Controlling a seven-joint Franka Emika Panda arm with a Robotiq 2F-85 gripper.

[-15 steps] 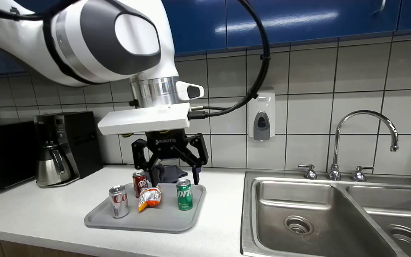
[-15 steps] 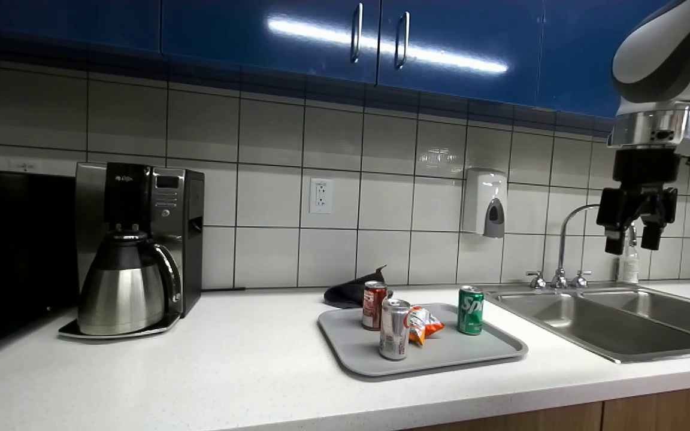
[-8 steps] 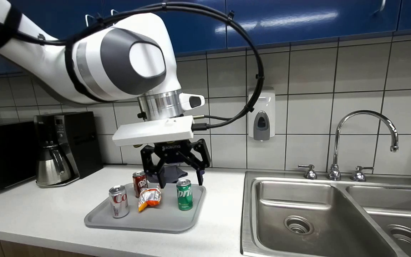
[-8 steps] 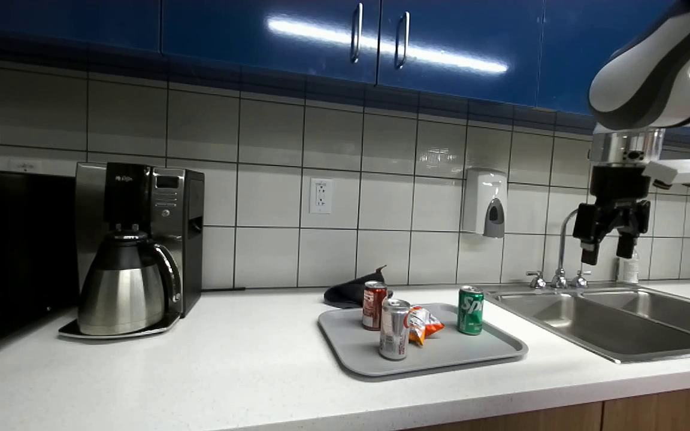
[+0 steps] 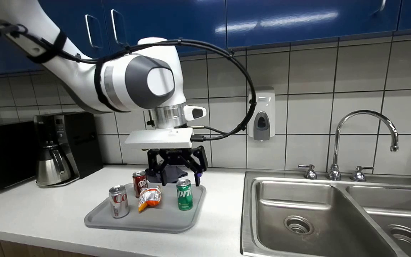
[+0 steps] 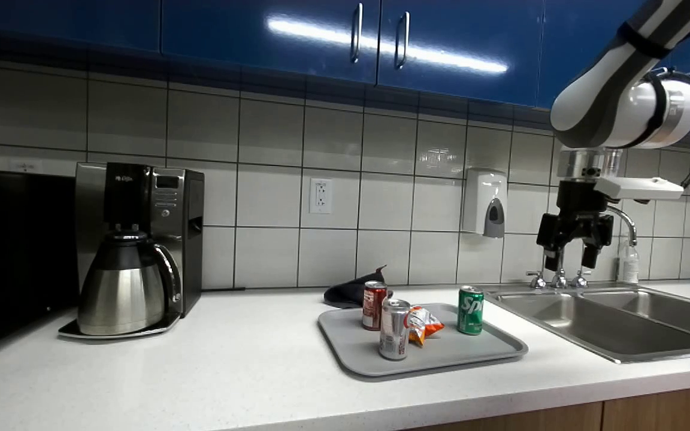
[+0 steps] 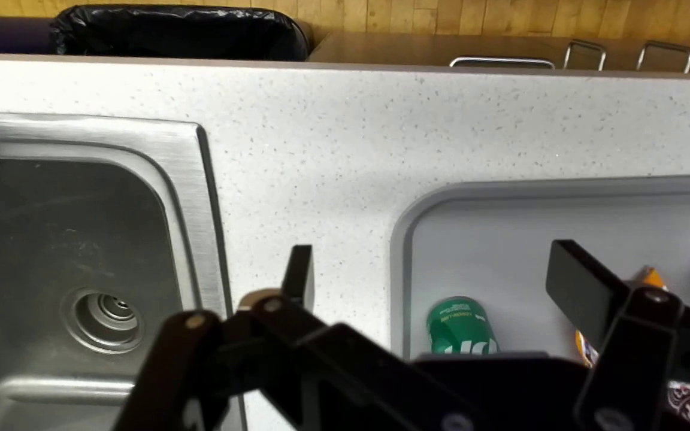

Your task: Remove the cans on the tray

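- My black two-fingered gripper (image 5: 181, 181), spread and released, hangs higher than the flat grey tray (image 5: 148, 219).
- Green cylindrical can (image 5: 184, 196): just inside tray's edge.
- White speckled counter (image 5: 219, 214): between tray and steel sink (image 5: 250, 221).

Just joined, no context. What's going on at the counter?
A Franka Panda arm holds its gripper open, with nothing gripped. The Sprite can, Diet Coke can and Dr Pepper can are to come off the grey tray, but all three stand on it, along with an orange snack packet. In the wrist view the Sprite can shows between the fingers, so it may be first.
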